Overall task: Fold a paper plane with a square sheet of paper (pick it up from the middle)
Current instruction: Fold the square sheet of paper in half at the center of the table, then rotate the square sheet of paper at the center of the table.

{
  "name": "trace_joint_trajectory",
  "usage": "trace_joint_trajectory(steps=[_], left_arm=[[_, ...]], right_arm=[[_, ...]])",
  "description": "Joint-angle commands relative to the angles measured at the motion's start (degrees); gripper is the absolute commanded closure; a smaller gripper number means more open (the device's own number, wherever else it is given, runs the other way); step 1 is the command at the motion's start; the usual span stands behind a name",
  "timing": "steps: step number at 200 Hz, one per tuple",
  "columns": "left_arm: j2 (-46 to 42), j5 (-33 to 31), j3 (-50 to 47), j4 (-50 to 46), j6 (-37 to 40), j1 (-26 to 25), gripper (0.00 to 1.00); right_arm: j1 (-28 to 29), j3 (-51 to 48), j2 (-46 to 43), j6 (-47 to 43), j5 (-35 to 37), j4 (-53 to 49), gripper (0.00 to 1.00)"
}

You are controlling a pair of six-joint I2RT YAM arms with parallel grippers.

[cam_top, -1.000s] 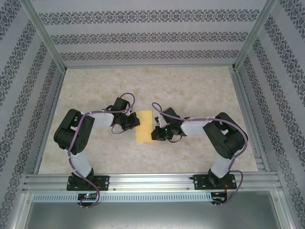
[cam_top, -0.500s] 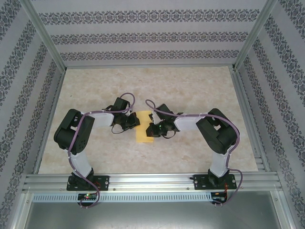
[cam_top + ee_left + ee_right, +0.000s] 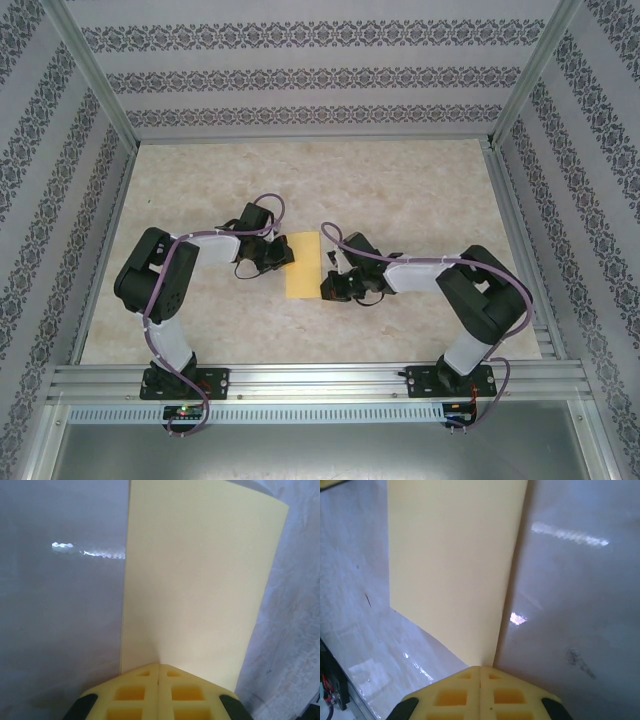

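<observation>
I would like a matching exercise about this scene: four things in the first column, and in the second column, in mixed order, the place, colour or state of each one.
Column A
1. left gripper
2. right gripper
3. sheet of paper
4. table

Column B
a. pale and marbled
b. shut, at the paper's right side
c. yellow, between the two grippers
d. shut, at the paper's left side

Pairs: 1-d, 2-b, 3-c, 4-a

Yellow paper (image 3: 303, 265), marbled beige tbl (image 3: 400, 190)
</observation>
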Motion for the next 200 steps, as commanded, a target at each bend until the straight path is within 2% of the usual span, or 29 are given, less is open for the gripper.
trace_joint_trajectory(steps=[1,25,50,88,134,163,200], left_arm=[[0.6,-6.3,0.2,-9.5,3.1,-1.2,0.92],[-5.8,-5.6,5.2,-11.5,3.5,-1.1,0.78],[-10.5,-9.2,8.1,-15.7,2.7,-0.5,0.71],[-16.7,-11.0,3.3,-15.5,-0.4,1.4,0.69],[-23.4,-10.2,-2.3,-15.0,-0.7,1.5,0.69],[-25.1,-8.1,-4.5,-15.2,1.0,1.2,0.69],[-24.7,-7.3,-4.9,-15.2,1.8,-0.4,0.69]], right_arm=[[0.1,4.2,-4.2,2.7,8.8,-0.6,1.0],[-0.3,9.2,-2.8,2.2,13.8,-2.5,1.0],[-0.2,16.9,2.8,0.2,15.6,-5.8,1.0],[-0.1,29.5,13.3,-1.1,17.4,-12.0,1.0],[-0.2,38.7,23.0,-0.7,18.4,-18.1,1.0],[-0.6,40.8,26.0,-0.9,20.3,-21.5,1.0],[-1.7,38.4,25.0,1.2,25.7,-24.5,1.0]])
